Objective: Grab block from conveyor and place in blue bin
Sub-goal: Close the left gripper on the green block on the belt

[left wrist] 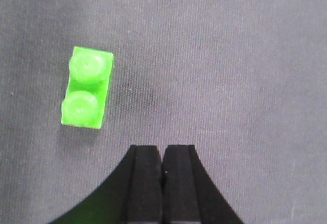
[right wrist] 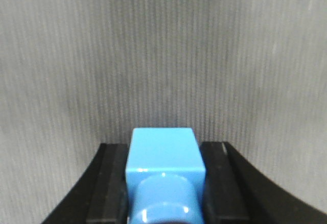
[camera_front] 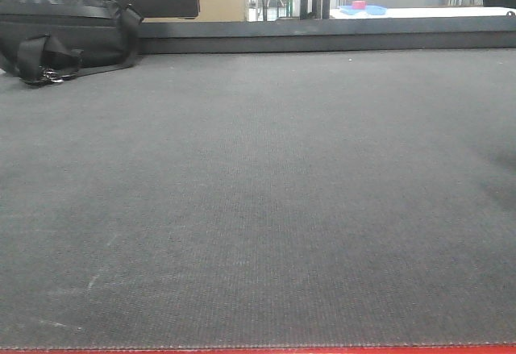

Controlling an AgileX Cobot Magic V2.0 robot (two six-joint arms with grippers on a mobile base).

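- The right jaws are pinching a blue block (right wrist: 163, 155), which fills the gap between them above the conveyor (right wrist: 163, 55); the hold looks square, but a sharp swing could work the block loose.
- The blue bin cannot be surely made out in any view; a carry begun before it is found risks dropping the block back onto the belt.
- The left jaws are pressed together and empty; a green block (left wrist: 87, 89) lies flat on the belt, studs up, ahead and to their left in the wrist view, apart from them; lowered shut, they would shove it rather than take it.
- The front view shows wide open belt; the red edge (camera_front: 258, 350) runs along the near side, a black bag (camera_front: 64, 27) sits at the far left, and a dark rail (camera_front: 322, 39) closes the far side; the middle gives the freest room.
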